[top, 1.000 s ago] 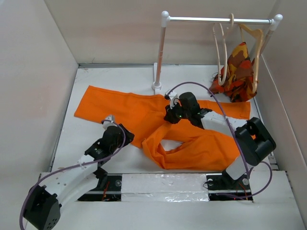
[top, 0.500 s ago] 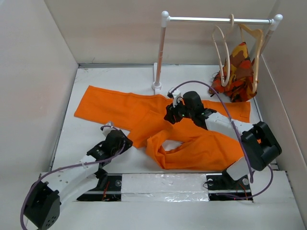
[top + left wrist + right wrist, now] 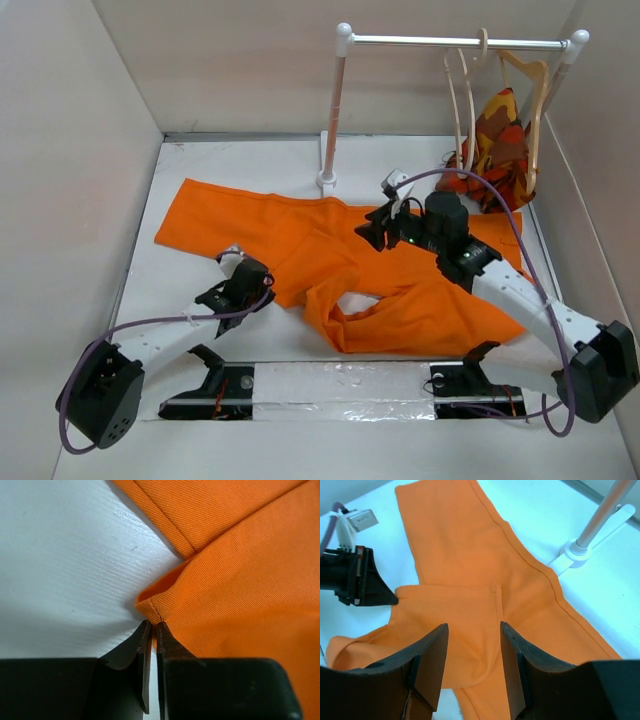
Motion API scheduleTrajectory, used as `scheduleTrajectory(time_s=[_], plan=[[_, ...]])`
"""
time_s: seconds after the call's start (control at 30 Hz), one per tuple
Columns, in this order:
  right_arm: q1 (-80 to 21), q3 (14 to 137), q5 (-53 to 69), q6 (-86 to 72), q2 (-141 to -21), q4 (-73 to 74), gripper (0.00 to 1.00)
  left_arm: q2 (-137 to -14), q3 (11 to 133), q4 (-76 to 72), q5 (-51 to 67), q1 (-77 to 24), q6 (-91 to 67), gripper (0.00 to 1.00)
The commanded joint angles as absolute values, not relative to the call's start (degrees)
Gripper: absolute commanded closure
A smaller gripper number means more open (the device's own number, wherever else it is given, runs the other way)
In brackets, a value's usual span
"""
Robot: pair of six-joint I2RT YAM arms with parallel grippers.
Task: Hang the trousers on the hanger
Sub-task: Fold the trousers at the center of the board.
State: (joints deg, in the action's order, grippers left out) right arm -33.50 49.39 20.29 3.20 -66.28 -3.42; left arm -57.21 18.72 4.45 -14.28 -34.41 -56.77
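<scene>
Trousers (image 3: 300, 235) lie spread, partly folded, on the tabletop (image 3: 240, 160): limp, light cloth, likely best pinched at a hem. Left gripper (image 3: 152, 630) nips a hem corner, jaws almost closed; right gripper (image 3: 470, 665) hovers wide above.

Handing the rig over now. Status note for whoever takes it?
The left gripper is shut on a hem corner of the trousers, low at the table.
The right gripper is open above the trousers' middle, holding nothing.
One hanger hangs bare on the rail.
Done: one grasp.
Left: lift the trousers and drape them over the hanger.
</scene>
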Motion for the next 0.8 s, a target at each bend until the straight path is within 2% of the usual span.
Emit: scheduleTrajectory(time_s=[0.0,0.13,0.17,0.2,0.23,0.3,0.37,0.53,0.77], plan=[[-32.34,47.2,18.81,2.81,-62.41,-1.76,0.49,-55.55,18.89,4.39,-16.87,-34.72,-56.6,1.0],[-29.19,44.13,14.25,1.32,-53.73,1.65,0.51,-48.28,22.67,8.95,-19.33,-34.72,-53.88,1.0],[-28.57,42.73,12.93,0.71,-52.05,2.54,0.53,-46.6,25.37,11.31,-20.47,-34.72,-53.09,1.0],[-27.09,41.84,9.96,0.01,-48.64,4.81,0.6,-42.93,28.97,12.82,-22.31,-34.72,-51.87,1.0],[-27.07,40.97,7.76,-2.09,-48.6,6.31,0.6,-40.98,29.0,14.66,-23.28,-34.72,-51.33,1.0],[-24.18,38.25,2.5,-5.08,-41.52,10.95,0.96,-35.98,37.75,19.5,-26.52,-34.72,-48.88,1.0],[-20.5,36.74,0.27,-7.11,-38.09,15.01,1.0,-32.97,42.49,24.14,-29.17,-34.72,-46.94,1.0],[-14.07,33.05,-4.55,-11.32,-28.49,27.05,1.0,-28.39,56.41,30.4,-37.51,-34.72,-40.09,1.0],[-12.49,33.05,-9.13,-18.37,-23.02,33.57,1.0,-23.83,68.45,35.07,-48.24,-34.72,-32.09,1.0]])
